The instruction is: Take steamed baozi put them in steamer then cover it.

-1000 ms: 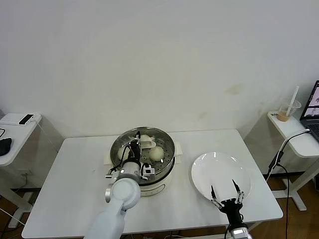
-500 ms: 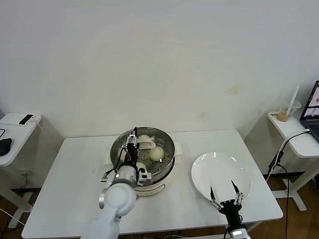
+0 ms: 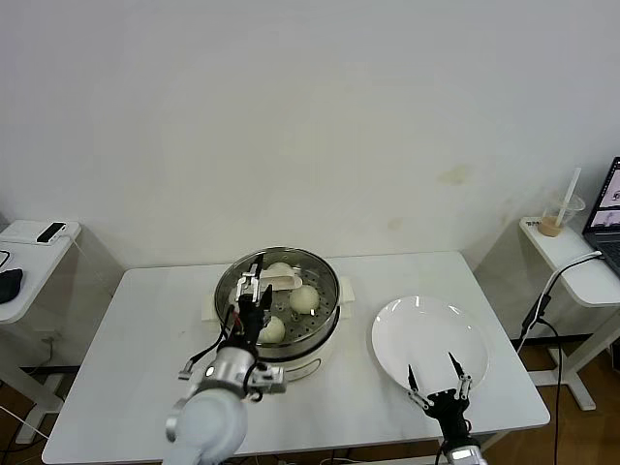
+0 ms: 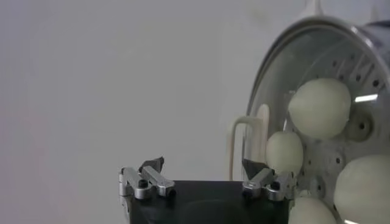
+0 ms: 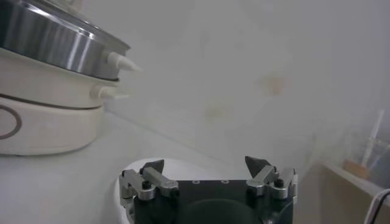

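The right gripper [image 3: 437,380] is idling nearest, fingers spread apart over the white plate [image 3: 426,334] on the worktop [image 3: 145,320]. Farther in, the left gripper [image 3: 254,283] is hovering, fingers apart and holding nothing, above the steamer [image 3: 277,302], where the steamed baozi [image 3: 303,298] are sitting under the cover [image 4: 271,79]

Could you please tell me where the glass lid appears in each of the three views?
Head view: lid sits on the steamer, behind the left claw.
Left wrist view: lid fills the right side, buns beneath.
Right wrist view: not discernible.
Shared landmark: the steamer.
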